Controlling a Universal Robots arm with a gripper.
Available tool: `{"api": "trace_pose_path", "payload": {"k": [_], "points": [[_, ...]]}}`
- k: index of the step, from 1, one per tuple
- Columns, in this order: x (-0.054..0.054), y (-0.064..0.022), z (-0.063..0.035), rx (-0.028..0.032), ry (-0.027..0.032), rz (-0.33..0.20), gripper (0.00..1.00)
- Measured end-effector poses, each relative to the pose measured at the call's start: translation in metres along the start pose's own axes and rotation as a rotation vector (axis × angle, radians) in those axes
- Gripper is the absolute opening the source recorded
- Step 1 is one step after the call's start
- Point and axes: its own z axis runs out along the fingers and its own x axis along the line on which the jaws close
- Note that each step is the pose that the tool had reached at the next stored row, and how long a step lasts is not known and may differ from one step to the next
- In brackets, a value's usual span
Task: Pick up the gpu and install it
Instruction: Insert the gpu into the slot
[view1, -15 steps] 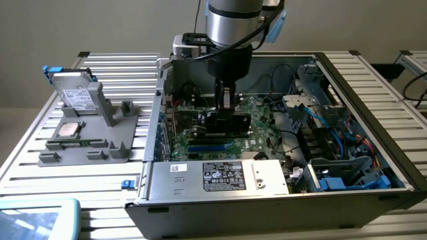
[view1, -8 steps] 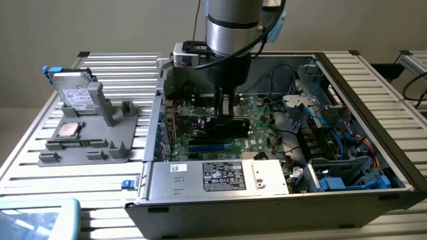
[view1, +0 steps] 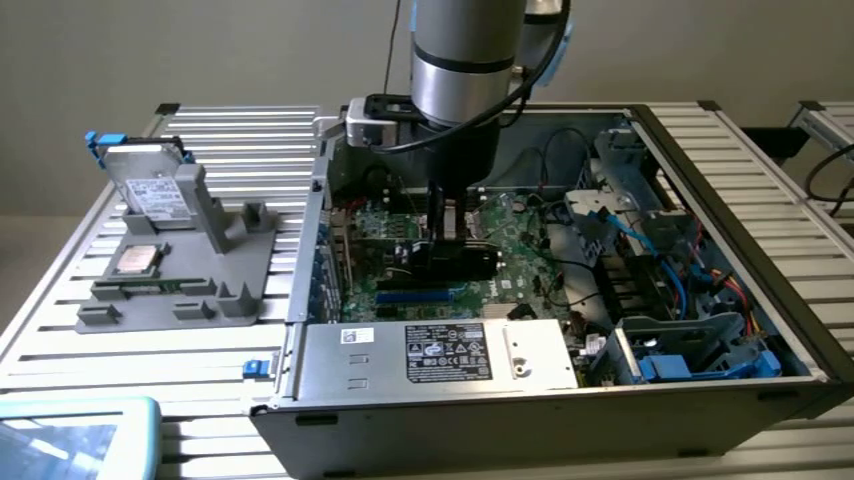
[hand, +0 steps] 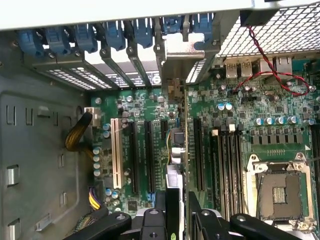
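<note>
One card, one job: your claw (hand: 178, 205) pinches the gpu (view1: 457, 264) upright and edge-on inside the pc case (view1: 534, 425) — bracket end toward the rear slot covers (hand: 117, 62), so its edge lines up w/ the motherboard (hand: 145, 100) slots. Seated or not — can't tell.

The arm (view1: 461, 50) is being held upright over the gpu (hand: 176, 150), the wrist being pointed straight down, and its edge is being gripped by the tool (hand: 177, 200).

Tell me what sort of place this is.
Probably a robotics lab bench for computer assembly: an open grey metal desktop case with a green motherboard, a grey parts fixture, all on a slatted aluminium table.
</note>
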Motion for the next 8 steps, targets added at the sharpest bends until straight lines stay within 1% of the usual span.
{"api": "trace_pose_path", "payload": {"k": [8], "points": [[0.0000,0.0017,0.0016,0.0002,-0.0002,-0.011,0.27]]}}
